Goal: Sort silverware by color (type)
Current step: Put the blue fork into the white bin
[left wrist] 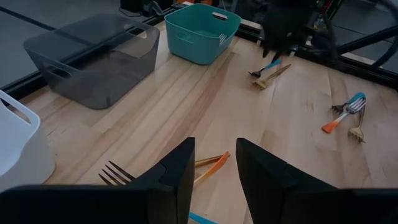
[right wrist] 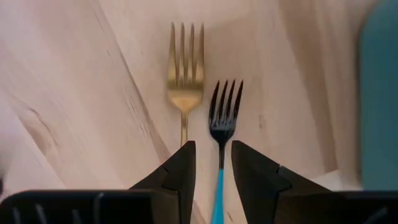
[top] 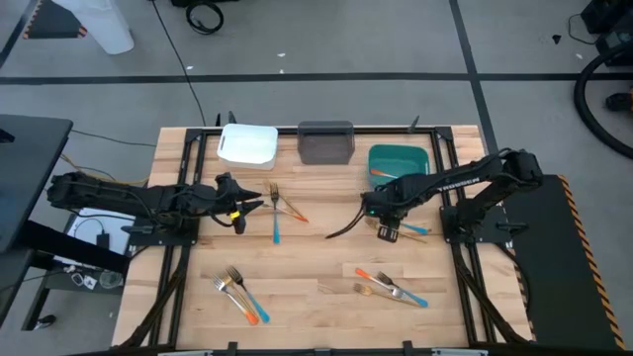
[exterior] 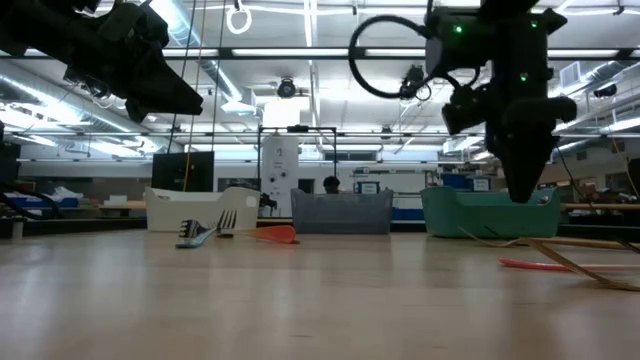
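Hovering low over a pair of forks near the teal bin (top: 401,161), your right gripper (top: 387,231) has its fingers parted a little and holds nothing. In its wrist view the blue fork (right wrist: 222,134) sits in line with the finger gap, handle running between the tips, dark tines pointing away. The gold fork (right wrist: 185,78) lies just beside it, parallel; can't tell if they touch.

Left gripper (top: 240,204) hangs over the table's left-centre, fingers slightly apart, empty. Below it lie an orange fork (left wrist: 211,168) and a fork with gold tines (left wrist: 114,174); the high view shows a blue one among them too.

Other silverware: one cluster (top: 241,293) front-left, another cluster (top: 391,288) front-right. White bin (top: 247,144), grey bin (top: 325,140) and teal bin line the far edge.

Handling, by judgement:
- Forks look light, stiff and thin, lying flat on the wood, so there's little height for the fingers to bite.
- Metal and glossy handles are prob. slippery; expect pivoting if you pinch near an end.
- Take the blue fork across the handle, approx. mid-length, clear of the tines.
- Neighbour is close: a wide closure may drag the gold fork along. Centre on the blue handle only.
- Nothing fragile here.
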